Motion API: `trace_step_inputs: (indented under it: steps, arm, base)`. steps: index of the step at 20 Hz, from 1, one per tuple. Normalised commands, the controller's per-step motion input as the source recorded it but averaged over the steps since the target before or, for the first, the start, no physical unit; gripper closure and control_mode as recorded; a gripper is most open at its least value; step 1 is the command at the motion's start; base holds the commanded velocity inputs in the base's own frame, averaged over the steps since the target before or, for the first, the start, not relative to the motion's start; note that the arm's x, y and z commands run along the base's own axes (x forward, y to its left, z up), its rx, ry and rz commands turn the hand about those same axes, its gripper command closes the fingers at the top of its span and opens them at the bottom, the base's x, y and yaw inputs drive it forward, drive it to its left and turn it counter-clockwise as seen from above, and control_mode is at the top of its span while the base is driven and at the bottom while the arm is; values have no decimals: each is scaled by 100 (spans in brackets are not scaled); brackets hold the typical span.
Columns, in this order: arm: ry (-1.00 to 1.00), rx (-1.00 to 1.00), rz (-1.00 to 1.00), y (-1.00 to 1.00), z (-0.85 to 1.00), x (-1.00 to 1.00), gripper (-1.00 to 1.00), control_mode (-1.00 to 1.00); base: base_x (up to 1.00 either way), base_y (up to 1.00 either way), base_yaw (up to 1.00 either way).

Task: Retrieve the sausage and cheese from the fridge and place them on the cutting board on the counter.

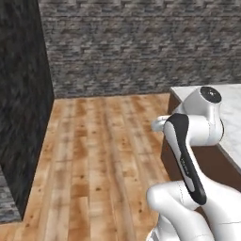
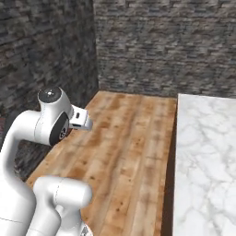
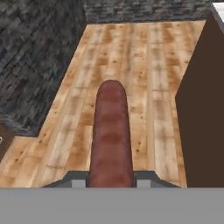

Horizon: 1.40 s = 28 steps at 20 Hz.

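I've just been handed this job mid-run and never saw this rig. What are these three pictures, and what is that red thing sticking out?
The machine is a white robot arm on a driving base. Two pictures come from cameras on the base, behind the arm to its left and right; both look over a wooden floor, stone walls and the white marble counter. The third looks along the pincer from the hand. The red thing is the sausage, clamped between the pincer's two tips and pointing forward above the floor. The stretch of counter in view is bare.
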Motion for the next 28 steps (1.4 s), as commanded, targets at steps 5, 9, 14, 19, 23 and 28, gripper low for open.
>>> trace_step_inputs:
  steps: [5, 9, 14, 19, 23, 28]
  arm:
    - [0, 0, 0, 0, 0, 0, 100, 100]
    - [0, 0, 0, 0, 0, 0, 100, 100]
    - [0, 0, 0, 0, 0, 0, 100, 100]
    - [0, 0, 0, 0, 0, 0, 100, 100]
    - [0, 0, 0, 0, 0, 0, 100, 100]
    - [0, 0, 0, 0, 0, 0, 100, 100]
  base:
    - [100, 20, -34]
    - [100, 29, -33]
    - [100, 46, -31]
    - [100, 69, -29]
    - [100, 86, -34]
    - [100, 95, -45]
